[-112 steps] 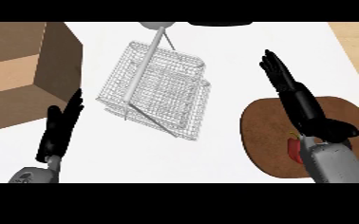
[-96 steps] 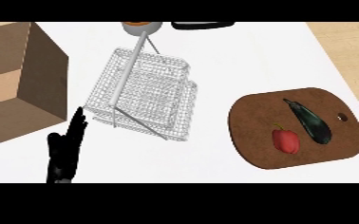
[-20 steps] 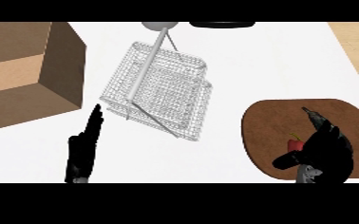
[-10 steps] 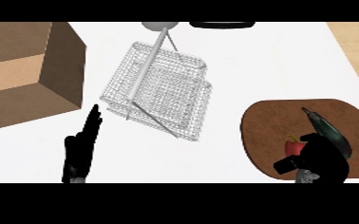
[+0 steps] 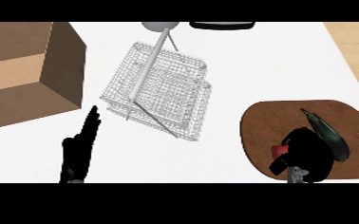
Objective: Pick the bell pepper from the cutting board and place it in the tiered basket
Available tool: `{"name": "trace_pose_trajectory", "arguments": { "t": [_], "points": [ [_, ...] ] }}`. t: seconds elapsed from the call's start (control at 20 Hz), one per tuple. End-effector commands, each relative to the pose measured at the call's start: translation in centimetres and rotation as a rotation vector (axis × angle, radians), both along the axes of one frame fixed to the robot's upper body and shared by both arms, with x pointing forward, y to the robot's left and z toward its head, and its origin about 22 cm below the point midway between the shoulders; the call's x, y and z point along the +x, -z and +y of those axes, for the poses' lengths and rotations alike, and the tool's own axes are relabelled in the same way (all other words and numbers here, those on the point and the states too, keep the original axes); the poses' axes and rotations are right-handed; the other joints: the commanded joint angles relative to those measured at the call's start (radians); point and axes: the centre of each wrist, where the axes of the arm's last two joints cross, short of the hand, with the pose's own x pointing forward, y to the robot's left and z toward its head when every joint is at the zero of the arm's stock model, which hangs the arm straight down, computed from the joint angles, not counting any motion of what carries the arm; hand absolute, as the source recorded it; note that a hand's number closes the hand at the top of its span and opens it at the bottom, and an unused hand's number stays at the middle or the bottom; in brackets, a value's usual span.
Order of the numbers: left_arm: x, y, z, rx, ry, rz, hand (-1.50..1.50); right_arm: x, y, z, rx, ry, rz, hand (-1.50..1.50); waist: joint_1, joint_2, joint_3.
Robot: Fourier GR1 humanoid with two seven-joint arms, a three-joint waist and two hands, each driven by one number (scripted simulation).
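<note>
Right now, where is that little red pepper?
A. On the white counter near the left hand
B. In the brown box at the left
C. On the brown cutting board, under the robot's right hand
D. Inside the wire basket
C: the bell pepper shows red on the cutting board, with the right hand curled at it.

Even, bright illumination is provided across the white counter (image 5: 280,66). No glare is seen. Only a faint shadow is cast beneath the wire basket (image 5: 165,92).

A red bell pepper (image 5: 279,150) and dark green vegetable (image 5: 327,134) lay on a brown cutting board (image 5: 263,118); the silver-grey wire tiered basket (image 5: 161,90) stood on a white counter (image 5: 280,66).
</note>
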Motion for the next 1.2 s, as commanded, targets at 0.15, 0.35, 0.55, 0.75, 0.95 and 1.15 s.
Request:
{"name": "trace_pose_trajectory", "arguments": {
  "t": [0.15, 0.35, 0.55, 0.75, 0.95, 1.15],
  "points": [
    [0.5, 0.0, -1.3, -0.013, 0.040, 0.016, 0.00, -2.8, 0.3, 10.1, 0.109, -0.673, 0.119, 1.50, 0.036, 0.012, 0.013],
    [0.3, -0.9, 1.2, 0.009, 0.009, 0.007, 0.00, -5.1, -1.1, 12.2, 0.173, -0.679, -0.004, 1.50, 0.005, 0.009, 0.014],
    [-0.6, -0.2, 1.0, -0.010, -0.015, 0.017, 0.00, -8.4, -6.6, 12.4, 0.319, -0.647, -0.200, 1.50, -0.012, 0.003, 0.013],
    [0.1, -1.2, 0.7, 0.006, -0.030, 0.018, 0.00, -9.5, -11.8, 11.0, 0.388, -0.571, -0.407, 1.50, -0.011, 0.003, 0.014],
    [0.0, 0.2, 0.1, -0.010, -0.027, 0.029, 0.00, -12.2, -17.4, 9.8, 0.396, -0.601, -0.648, 1.50, -0.014, 0.003, 0.011],
    [-0.3, 1.7, -0.2, 0.011, -0.016, 0.009, 0.00, -14.1, -20.0, 9.0, 0.252, -0.649, -0.696, 1.50, -0.012, 0.008, 0.010]
  ]
}}
